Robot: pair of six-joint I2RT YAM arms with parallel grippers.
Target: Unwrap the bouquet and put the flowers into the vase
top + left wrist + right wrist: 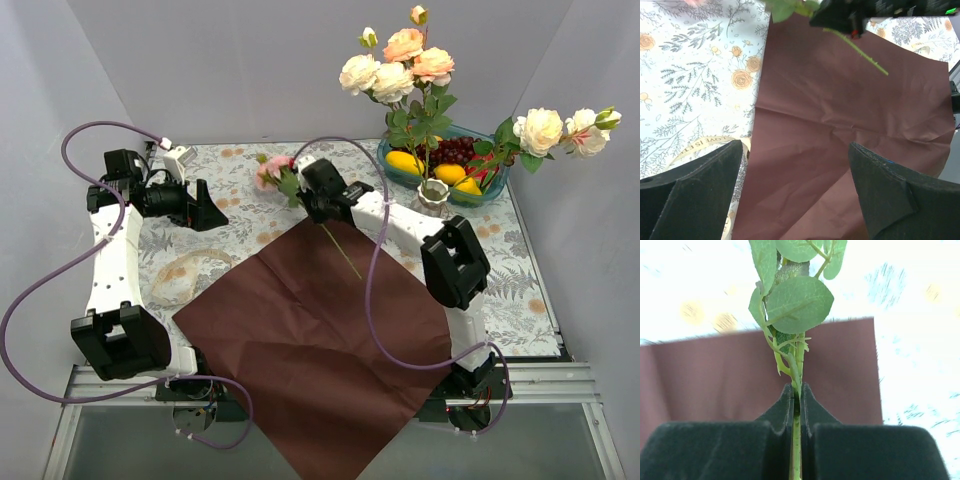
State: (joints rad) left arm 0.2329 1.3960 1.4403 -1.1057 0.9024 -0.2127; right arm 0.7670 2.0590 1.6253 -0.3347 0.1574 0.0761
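Stem [796, 445] pinched between right jaws, plain only from wrist view.

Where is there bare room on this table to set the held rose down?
Free: the flattened paper mid-table; the tablecloth strip between it and the right edge. Crowded: back right, around the vase, fruit bowl and standing flowers.

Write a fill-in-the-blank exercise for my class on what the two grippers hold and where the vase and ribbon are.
1. The right gripper is shut on the green ____ of a pink rose.
2. The left gripper is ____ and holds nothing.
3. The white vase stands against a teal bowl of ____.
4. In the top view, the cream ribbon lies to the ____ of the dark red paper.

Missing words: stem; open; fruit; left.
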